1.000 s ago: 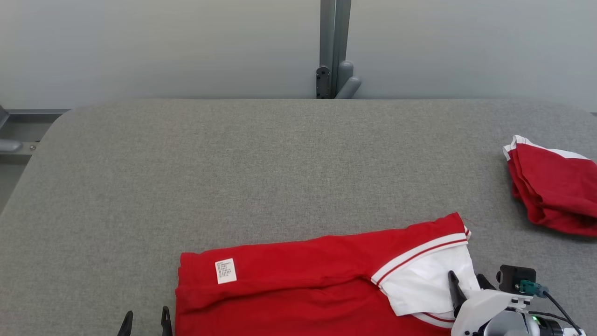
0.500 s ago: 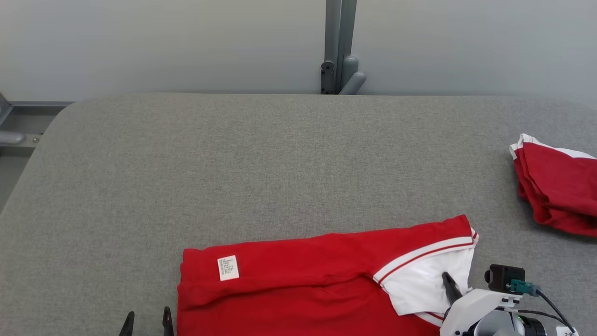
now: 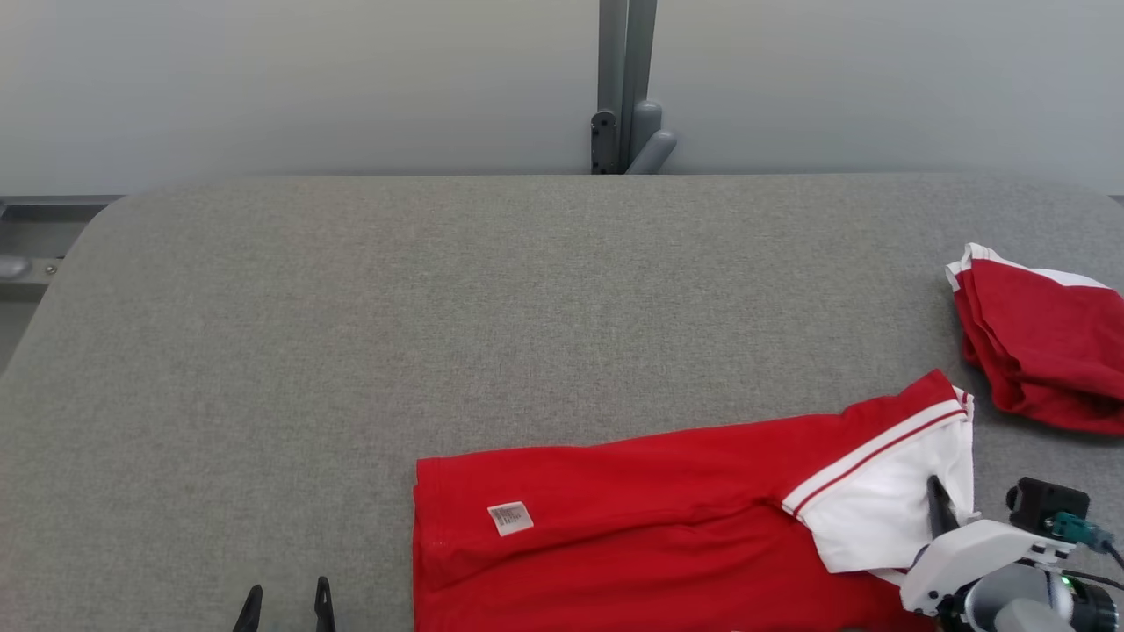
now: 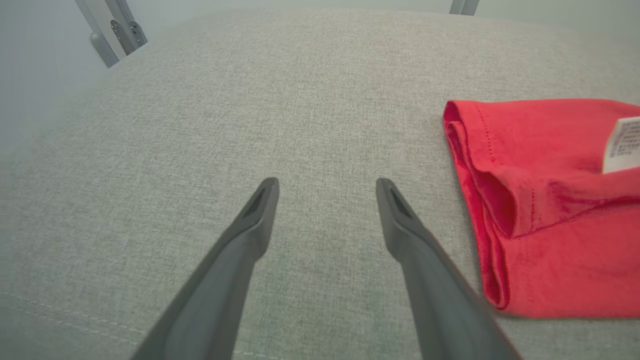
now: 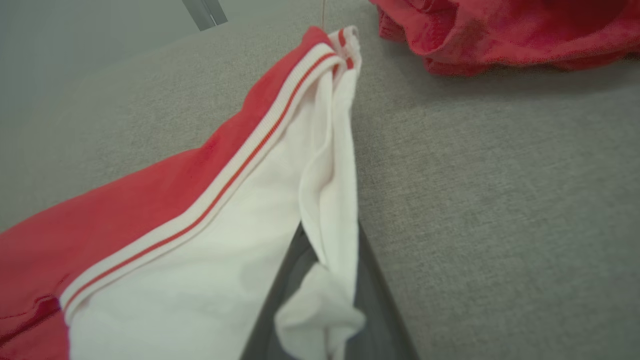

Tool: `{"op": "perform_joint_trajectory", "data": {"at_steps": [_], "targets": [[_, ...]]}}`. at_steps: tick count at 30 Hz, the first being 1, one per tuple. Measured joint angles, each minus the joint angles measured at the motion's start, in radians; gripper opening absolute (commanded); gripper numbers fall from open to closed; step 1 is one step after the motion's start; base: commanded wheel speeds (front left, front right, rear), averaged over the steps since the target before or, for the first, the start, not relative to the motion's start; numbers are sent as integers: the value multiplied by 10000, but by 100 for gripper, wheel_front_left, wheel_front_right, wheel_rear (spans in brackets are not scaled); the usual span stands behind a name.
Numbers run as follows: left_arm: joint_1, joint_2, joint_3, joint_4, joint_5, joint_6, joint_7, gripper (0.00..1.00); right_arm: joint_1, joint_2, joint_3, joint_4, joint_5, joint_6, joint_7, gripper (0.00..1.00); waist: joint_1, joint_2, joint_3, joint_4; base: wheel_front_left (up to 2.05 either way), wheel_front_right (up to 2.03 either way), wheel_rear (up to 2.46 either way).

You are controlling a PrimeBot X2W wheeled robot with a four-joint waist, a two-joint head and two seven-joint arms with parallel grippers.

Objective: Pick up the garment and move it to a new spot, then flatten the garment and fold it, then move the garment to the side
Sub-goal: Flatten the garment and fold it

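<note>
A folded red garment (image 3: pixel 632 518) with a white sleeve lies at the front of the grey table (image 3: pixel 439 333), a small white label on its left part. My right gripper (image 3: pixel 941 513) is shut on the white sleeve cloth (image 5: pixel 320 250), which bunches between its dark fingers (image 5: pixel 370 300). My left gripper (image 4: pixel 325 187) stands open over bare table, just left of the garment's folded hem (image 4: pixel 480 200). In the head view the left gripper (image 3: pixel 285 601) peeks in at the bottom edge.
A second red and white garment (image 3: pixel 1041 351) lies crumpled at the table's right edge, close to the held sleeve. A grey metal post (image 3: pixel 623 88) rises behind the table's far edge. Bare table stretches to the left and back.
The garment has slid to the right across the table, drawn by my right gripper on its sleeve, toward the crumpled garment. The left gripper has stayed put.
</note>
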Motion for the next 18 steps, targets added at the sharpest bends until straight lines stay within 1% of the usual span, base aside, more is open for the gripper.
{"op": "perform_joint_trajectory", "data": {"at_steps": [1, 2, 5, 9, 13, 16, 18], "targets": [[0, 0, -65, 10, -46, 12, -2, 100, 226, 190, 343, -663, -127, -12, -2, 0, 0, 0, -12, -102, 0, 0, 0], [0, 0, -65, 10, -46, 12, -2, 100, 226, 190, 343, -663, -127, -12, -2, 0, 0, 0, -12, -102, 0, 0, 0], [-3, 0, -167, 27, -90, 35, 0, 100, 587, 466, 1467, -1578, -38, -12, 0, 0, 0, 0, -42, -268, 0, 0, 0], [-37, -2, -403, 29, -169, 58, -2, 100, 989, 320, 2953, -3032, 717, -12, 449, 0, 0, 0, -88, -468, 0, 0, 0], [-185, -2, -644, 46, -188, 75, -2, 100, 1238, 104, 4100, -4311, 1490, -12, 1179, 0, 0, 0, -122, -477, 0, 0, 0], [-251, -2, -836, 90, -201, 50, -2, 100, 1279, 146, 4892, -4922, 1808, -12, 1622, 0, 0, 0, -114, -315, 0, 0, 0], [-309, -2, -984, 111, -199, 4, 0, 100, 1266, 240, 5336, -5106, 1933, -12, 1753, 0, -1, 0, -102, -154, 0, 0, 0]]}}
